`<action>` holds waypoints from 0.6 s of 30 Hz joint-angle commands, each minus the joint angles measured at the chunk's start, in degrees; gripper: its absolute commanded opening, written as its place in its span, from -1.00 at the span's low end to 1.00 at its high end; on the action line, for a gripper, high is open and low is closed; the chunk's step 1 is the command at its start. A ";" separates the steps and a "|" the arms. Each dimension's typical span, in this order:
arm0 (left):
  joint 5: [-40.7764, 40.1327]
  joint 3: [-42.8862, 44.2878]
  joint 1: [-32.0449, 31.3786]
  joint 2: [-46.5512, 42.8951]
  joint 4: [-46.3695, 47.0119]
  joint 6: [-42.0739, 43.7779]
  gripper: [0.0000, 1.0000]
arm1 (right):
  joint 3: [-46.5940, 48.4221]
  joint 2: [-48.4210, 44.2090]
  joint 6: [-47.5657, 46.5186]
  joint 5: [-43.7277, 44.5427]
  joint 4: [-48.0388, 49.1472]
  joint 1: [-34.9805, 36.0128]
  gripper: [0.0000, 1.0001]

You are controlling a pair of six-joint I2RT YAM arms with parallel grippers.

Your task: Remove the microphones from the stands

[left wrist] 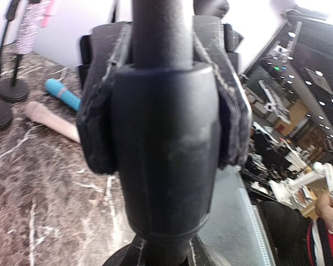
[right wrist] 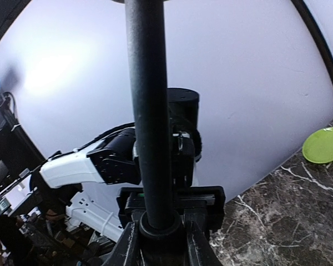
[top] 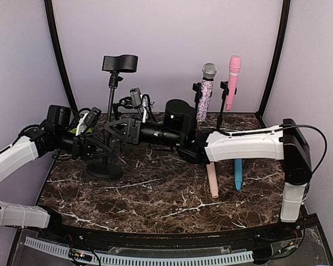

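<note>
A black stand rises from a round base at the left of the table. The clip at its top is empty. My left gripper comes in from the left and is shut on the stand's pole. In the left wrist view its pads hold the pole just below the thick collar. My right gripper comes in from the right and is shut on the pole just above. In the right wrist view the pole runs up out of frame.
Two more stands at the back hold a glittery silver microphone and a pink microphone. A peach microphone and a blue microphone lie on the marble table at right. A green plate lies at the far left.
</note>
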 commanded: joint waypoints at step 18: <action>-3.30 4.46 -0.02 -1.36 1.48 5.78 -1.00 | -2.47 -8.01 -8.42 17.38 -5.66 3.75 0.20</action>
